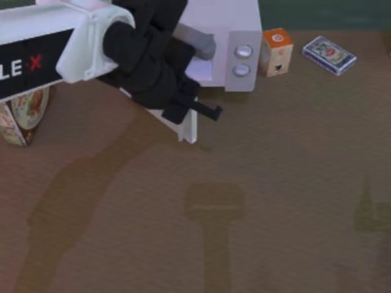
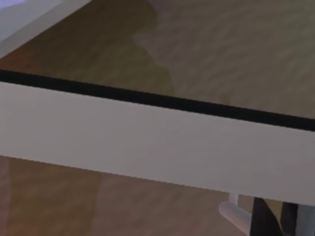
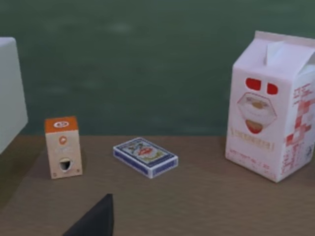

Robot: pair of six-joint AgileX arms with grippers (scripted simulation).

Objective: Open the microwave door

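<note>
Fingers of left gripper [image 1: 204, 110] grasp the microwave door [image 1: 188, 125], swung open toward the table's front.

The microwave [image 1: 223, 24] is showing white with silver knobs; the small box [image 3: 63, 146] is wearing orange over tan; the card pack [image 3: 145, 156] blue; the carton [image 3: 273, 105] white-and-red; the counter [image 1: 275, 183] brown.
</note>
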